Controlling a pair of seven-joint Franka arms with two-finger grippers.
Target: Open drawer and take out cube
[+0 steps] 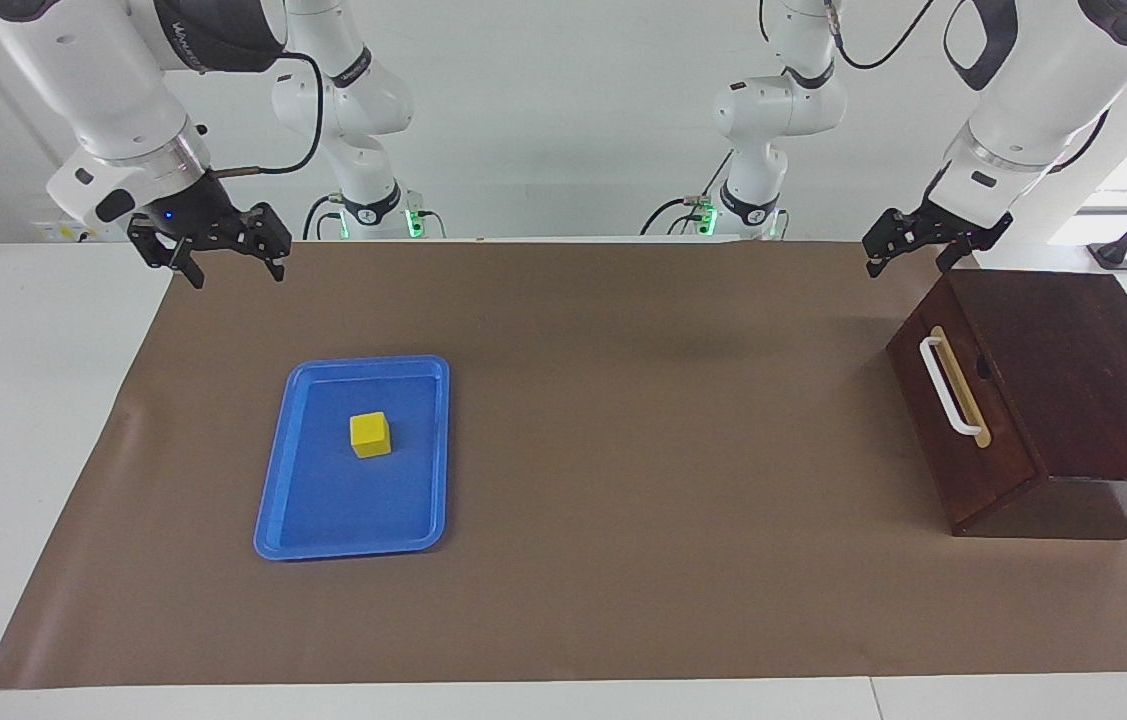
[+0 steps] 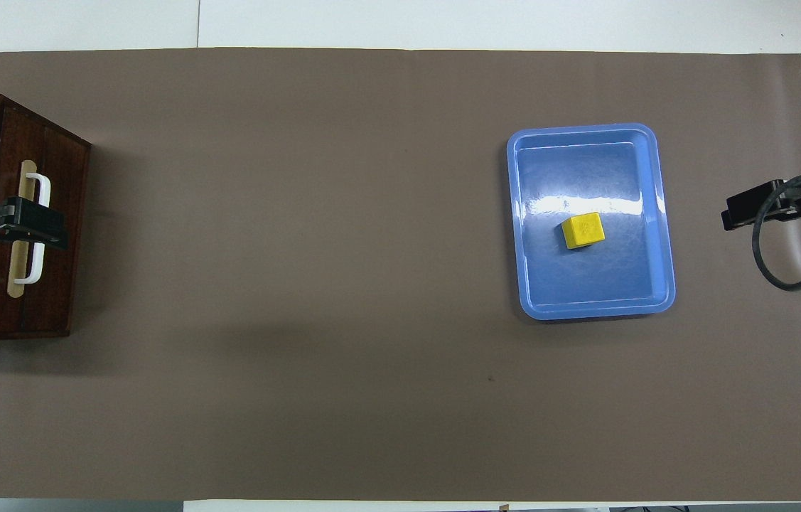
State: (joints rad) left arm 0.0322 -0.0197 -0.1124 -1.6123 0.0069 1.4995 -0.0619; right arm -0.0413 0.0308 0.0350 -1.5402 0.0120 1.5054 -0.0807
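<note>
- The cube (image 1: 370, 434) sits in the blue tray (image 1: 273, 480), about mid-tray, flat on its floor and clear of the rim. The tray lies on the brown mat (image 1: 623, 450) toward the right arm's end of the table.
- The drawer (image 1: 963, 420) is closed — its front sits flush in the dark wooden box (image 1: 1083, 380) at the left arm's end of the table, well apart from the tray. Its white handle (image 1: 945, 386) runs along a pale wood strip on the front, which faces the middle of the table.
- The left gripper (image 1: 908, 250) hangs in the air over the box's drawer front, above the handle and not touching it. Its fingers are spread apart and hold nothing.
- The right gripper (image 1: 231, 262) hovers over the mat's edge at the right arm's end, clear of the tray — fingers parted, empty.
- In the overhead view the left gripper (image 2: 16, 227) covers the middle of the handle (image 2: 36, 227); the facing view shows it raised above it. The right gripper (image 2: 755, 211) shows beside the tray (image 2: 522, 235), with the cube (image 2: 583, 231) well apart from it.
</note>
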